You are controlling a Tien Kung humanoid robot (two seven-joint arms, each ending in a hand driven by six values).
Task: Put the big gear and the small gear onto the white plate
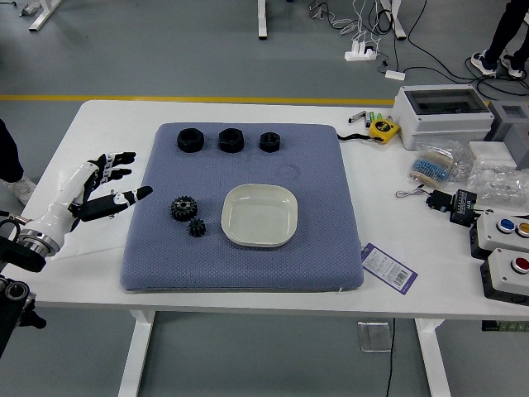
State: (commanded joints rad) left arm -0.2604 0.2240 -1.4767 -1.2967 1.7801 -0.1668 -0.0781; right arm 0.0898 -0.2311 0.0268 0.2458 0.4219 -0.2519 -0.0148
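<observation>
Left arm [10,308] enters at the near left corner. Left hand [76,195] released, fingers spread, beside the blue mat [318,256]. Both gears lie on the mat, left of the white plate [259,215]: big gear [183,208], small gear [197,227] nearer. 3 black round parts [231,140] sit along its far side.
</observation>
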